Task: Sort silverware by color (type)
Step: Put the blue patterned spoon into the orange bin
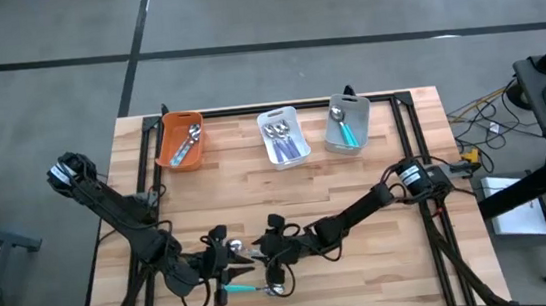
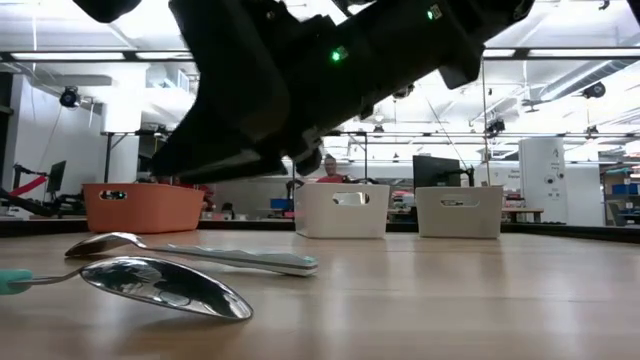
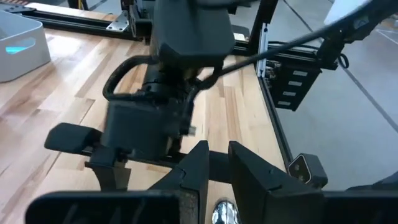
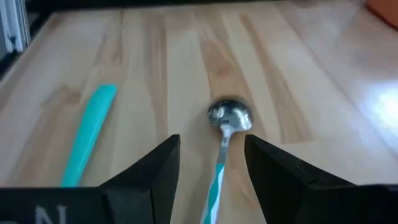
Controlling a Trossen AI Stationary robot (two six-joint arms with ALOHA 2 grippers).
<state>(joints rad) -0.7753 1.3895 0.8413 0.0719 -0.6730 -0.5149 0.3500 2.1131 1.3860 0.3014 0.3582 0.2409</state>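
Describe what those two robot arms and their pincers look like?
Both arms are black, jointed tubes with cables looped alongside. The left arm has a white-marked joint; the right arm carries a silver-banded one. Each pincer, left and right, ends in two flat, dark, wedge-shaped fingers.

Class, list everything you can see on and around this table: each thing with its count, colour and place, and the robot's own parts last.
Orange bin: one, orange, far left of the table, holds silverware.
White bin: one, white, far middle, holds silverware.
Grey bin: one, grey, far right, holds a teal-handled spoon.
Striped spoon: one, teal-and-white handle, near edge, between the right claw's fingers.
Teal spoon: one, teal handle, near edge beside it.
Left claw: nearly closed, near edge.
Right claw: open over the striped spoon.
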